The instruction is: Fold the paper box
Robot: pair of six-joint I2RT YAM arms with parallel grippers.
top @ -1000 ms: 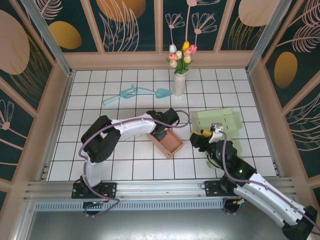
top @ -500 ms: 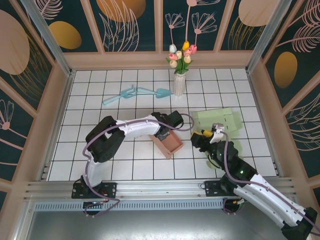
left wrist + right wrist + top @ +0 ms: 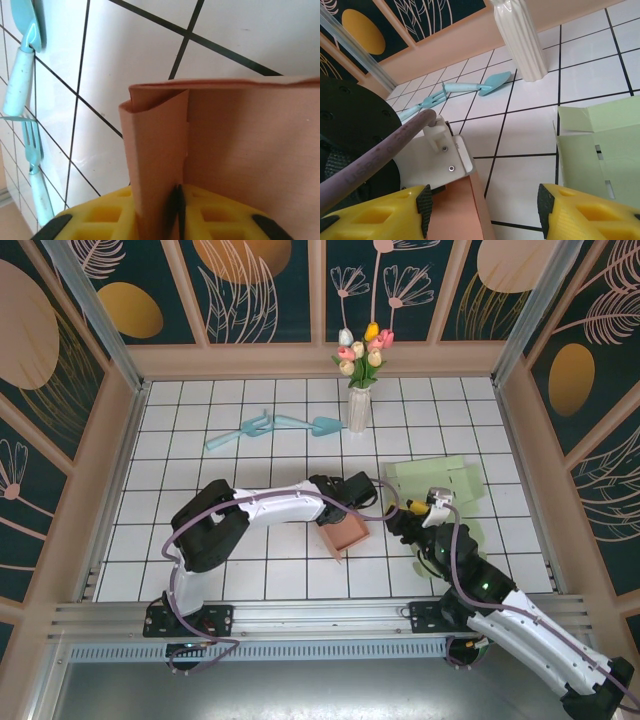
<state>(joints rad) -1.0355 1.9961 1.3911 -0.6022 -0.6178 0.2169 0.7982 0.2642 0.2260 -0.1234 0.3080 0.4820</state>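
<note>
The paper box (image 3: pixel 343 534) is a salmon-brown open tray on the tiles at mid-table. My left gripper (image 3: pixel 352 506) reaches over its far corner. In the left wrist view its yellow fingers (image 3: pixel 105 220) stand on either side of an upright folded wall of the box (image 3: pixel 240 145), and the left gripper (image 3: pixel 178 194) is slightly open around that wall. My right gripper (image 3: pixel 401 521) hovers just right of the box. It stands partly open (image 3: pixel 482 210), with the box's right edge (image 3: pixel 465 210) between its fingers, nearer the left pad (image 3: pixel 424 207).
A flat pale green paper sheet (image 3: pixel 440 480) lies right of the box, also close to the right fingers (image 3: pixel 600 150). A white vase with tulips (image 3: pixel 358 405) stands behind. Turquoise utensils (image 3: pixel 275 425) lie at the back left. Wooden walls enclose the tiled floor.
My left gripper has slid to the right along the box's far wall to its corner, and the box has turned slightly. The right gripper has hardly moved, still open.
</note>
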